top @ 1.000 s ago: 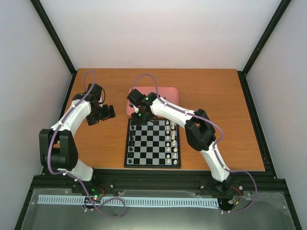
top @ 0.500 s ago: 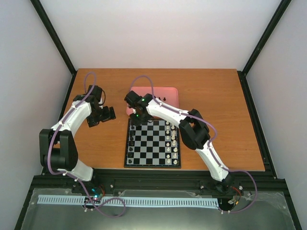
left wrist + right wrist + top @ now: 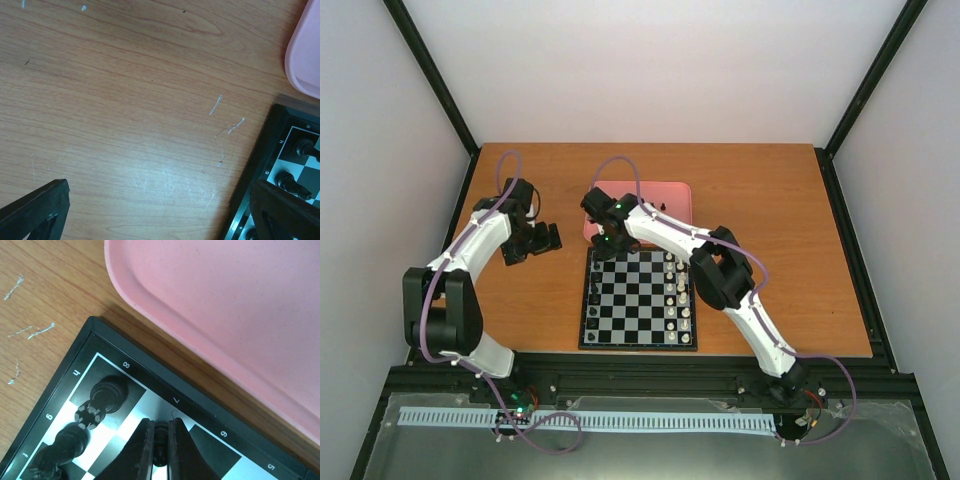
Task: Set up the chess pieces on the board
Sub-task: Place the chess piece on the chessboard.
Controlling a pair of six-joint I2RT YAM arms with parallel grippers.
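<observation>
The board (image 3: 640,330) lies on the wooden table (image 3: 770,230) just ahead of the two arm bases. One pink tray (image 3: 672,196) sits just behind the board's far edge. Two files of pale pieces (image 3: 678,296) line the board's right side, and the black chess pieces (image 3: 592,300) stand along its left edge. From above, both sets are too small to count one by one.

The right gripper (image 3: 161,426) is over the board's far left corner. Its two fingers (image 3: 142,450) are pressed in on one black piece (image 3: 161,445). That piece is on the square next to the corner square, along the far edge; whether its foot touches the board cannot be told. The right wrist view shows three more black ones beside it: one on the corner square and two following it down the left edge.

The left gripper (image 3: 533,244) hangs off the board's left side over bare table, with its two fingers spread wide and nothing between them. Its wrist view catches the board's far left corner, where two black pieces show clearly, and one corner of the tray beyond it
</observation>
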